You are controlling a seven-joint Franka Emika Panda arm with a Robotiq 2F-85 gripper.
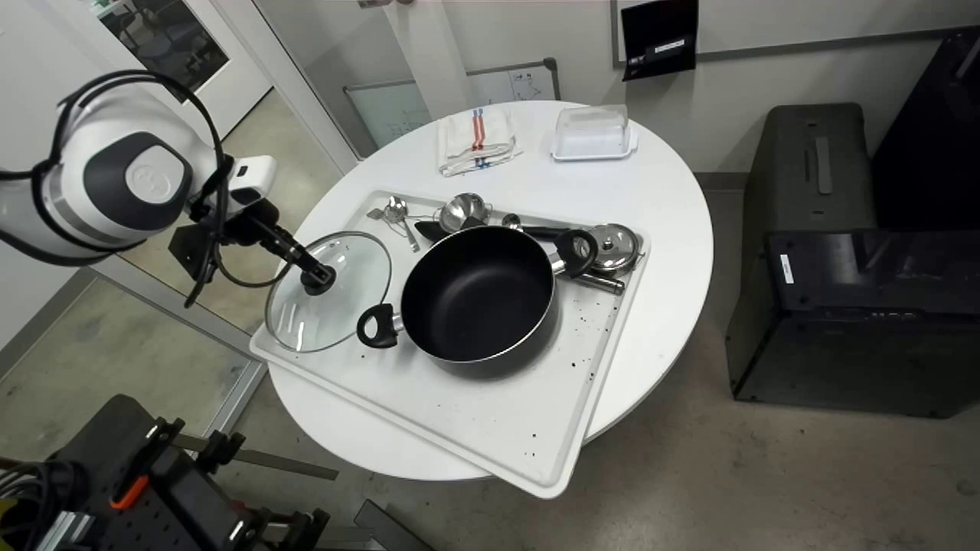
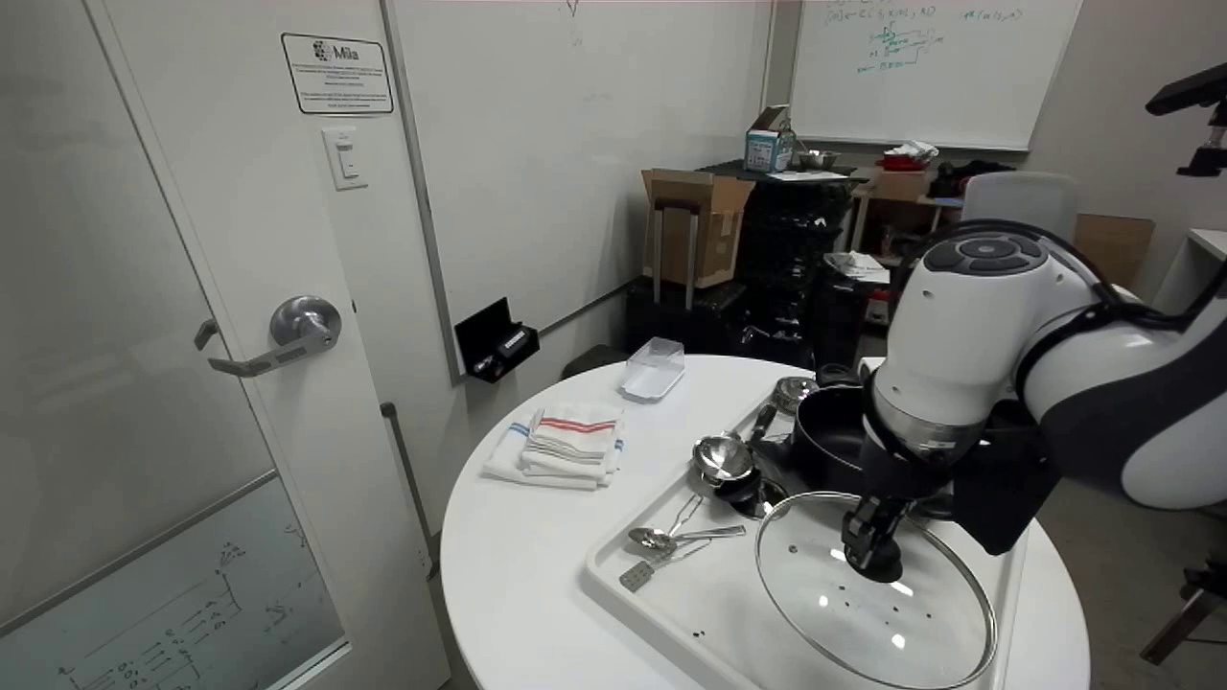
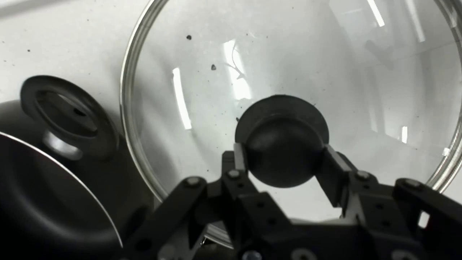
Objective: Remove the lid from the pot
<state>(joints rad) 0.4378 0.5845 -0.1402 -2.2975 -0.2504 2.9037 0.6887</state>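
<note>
The lid (image 1: 341,317) is round clear glass with a metal rim and a dark centre knob. It is off the pot, beside it over one end of the tray, and also shows in an exterior view (image 2: 911,628) and the wrist view (image 3: 288,54). My gripper (image 3: 284,157) has its two fingers closed on the knob's sides; it also shows in both exterior views (image 1: 318,275) (image 2: 872,551). I cannot tell whether the rim touches the tray. The black pot (image 1: 478,295) stands uncovered with its dark inside visible; the arm partly hides it in an exterior view (image 2: 829,431).
The white tray (image 1: 475,428) lies on a round white table (image 1: 666,229). Along its back are a small metal strainer (image 1: 462,210), spoons (image 1: 398,210) and a small lidded metal pot (image 1: 612,246). Folded towels (image 1: 478,141) and a clear-covered dish (image 1: 593,134) stand behind.
</note>
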